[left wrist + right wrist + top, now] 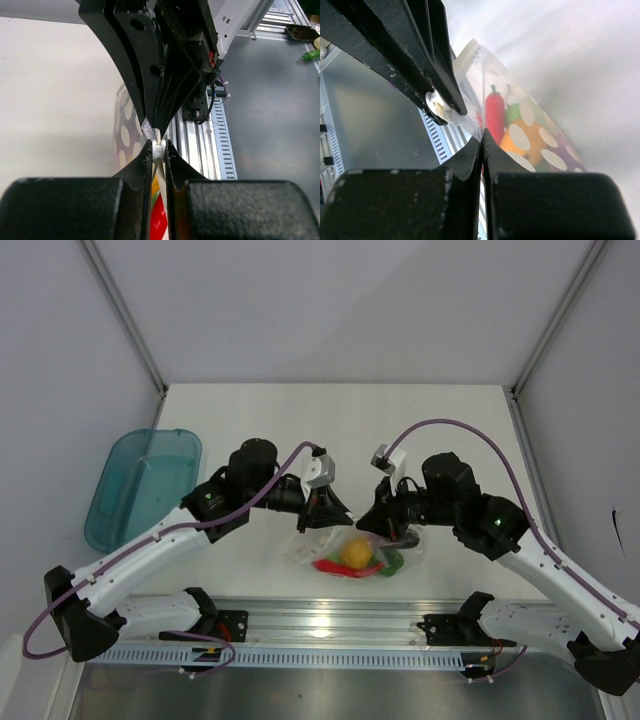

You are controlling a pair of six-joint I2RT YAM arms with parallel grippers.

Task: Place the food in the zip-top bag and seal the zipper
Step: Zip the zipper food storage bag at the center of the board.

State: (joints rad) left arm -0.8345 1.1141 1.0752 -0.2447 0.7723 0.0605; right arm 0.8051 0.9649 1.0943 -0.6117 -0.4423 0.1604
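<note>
Both pinching zip-top bag [520, 135] — left gripper [159, 150], right gripper [482, 136]

Zip-top bag [302, 552] hangs from the grippers above the bench [330, 430], front-centre, just behind the rail [330, 625] that runs along the near edge. Food [354, 554] is inside the bag, bunched at its lower end. 2 tools are on the bag's top edge: left tool [325, 512] at its left, right tool [385, 525] at its right, tips facing each other. Tray [140, 485] is at the bench's left edge, well apart from the bag.
</note>
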